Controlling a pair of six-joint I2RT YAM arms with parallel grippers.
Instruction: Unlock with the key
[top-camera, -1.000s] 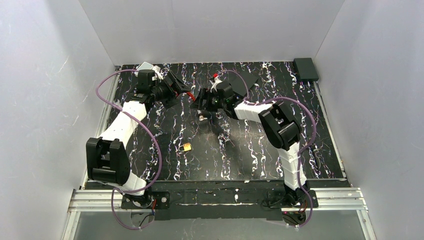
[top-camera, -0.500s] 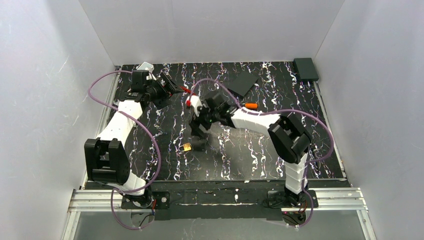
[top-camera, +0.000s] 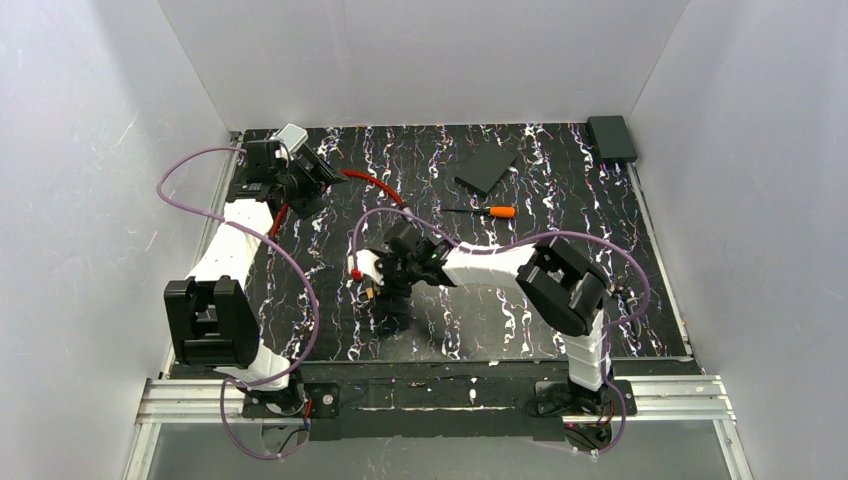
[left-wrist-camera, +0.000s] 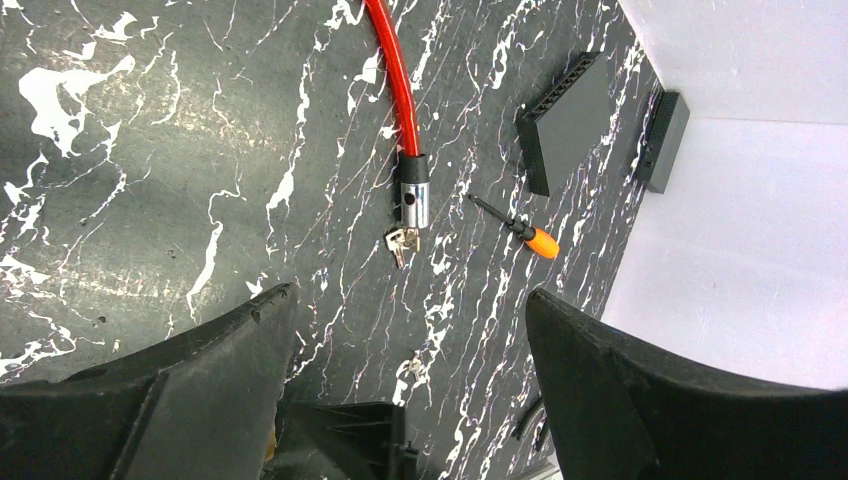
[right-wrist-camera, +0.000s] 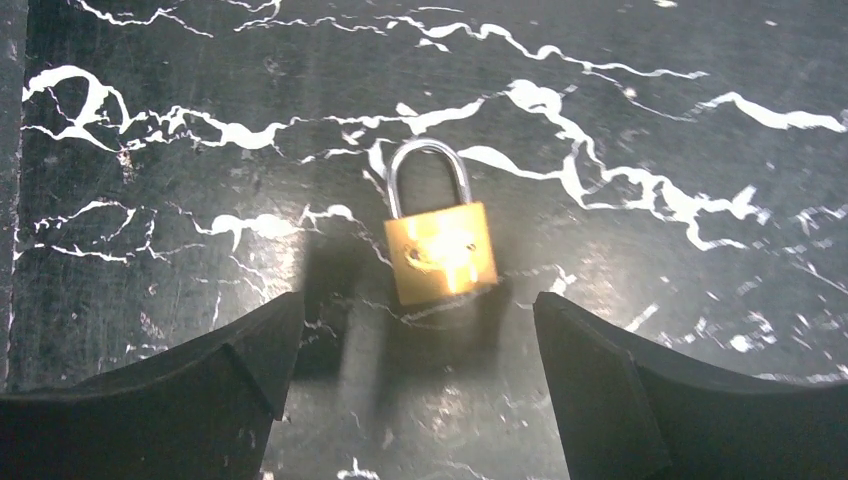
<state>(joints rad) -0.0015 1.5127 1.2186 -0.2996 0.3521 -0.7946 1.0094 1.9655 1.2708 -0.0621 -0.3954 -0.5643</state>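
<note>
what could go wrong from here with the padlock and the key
The padlock lies flat under the open right gripper; closing might just skid it across the table. The key is tiny and lies right by the metal end of the cable lock, so the open left gripper could catch that instead.

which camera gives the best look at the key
Left wrist: the key lies in plain sight beside the end of the red cable lock. In the top external view it is too small to make out; the right wrist view shows only the padlock.
</note>
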